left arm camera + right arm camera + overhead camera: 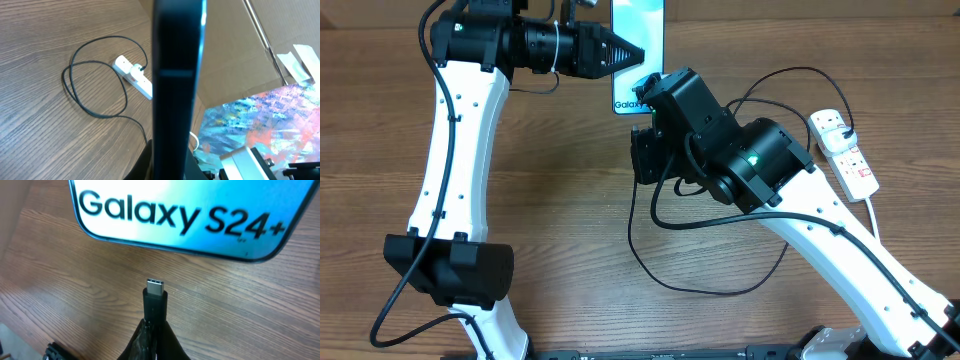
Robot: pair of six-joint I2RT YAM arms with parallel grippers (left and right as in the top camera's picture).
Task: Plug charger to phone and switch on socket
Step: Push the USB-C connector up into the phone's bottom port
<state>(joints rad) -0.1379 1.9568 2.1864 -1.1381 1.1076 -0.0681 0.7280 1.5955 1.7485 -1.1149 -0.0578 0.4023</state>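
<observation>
**Overhead view.** I found the left gripper (632, 52) closed on a long edge of the phone (645, 20), which it held screen-up above the far side of the table (550, 200). The right gripper (648, 90) stood just beside the phone's near short edge, clamped on the tip end of the charger (631, 230). The slack of the charger looped loosely across the table toward the socket (845, 150) at the right, where its black plug appeared seated. I could not read the position of the red switches (857, 168).

**Left wrist view.** The phone (177, 75) showed edge-on as a dark bar through the centre, which I took as a pinch on its two faces. The fingers themselves could not be made out. The socket (133, 76) and the charger (100, 116) lay well apart beyond it.

**Right wrist view.** The metal tip of the charger (155, 287) projected from the closed right gripper (152, 325). It pointed at the short edge of the phone (165, 200) but was not touching it. The port was not visible.

**Handling.**
- **Phone:** I judged it rigid, smooth and glass-faced, so slippery and fragile. It should be held mid-length on the long edges, clear of the port end.
- **Charger:** I judged it light and limp, with only the moulded housing behind the tip stiff enough to grip. It should be held close behind the metal
- **Socket:** it looked light and might slide when a switch is pressed
</observation>
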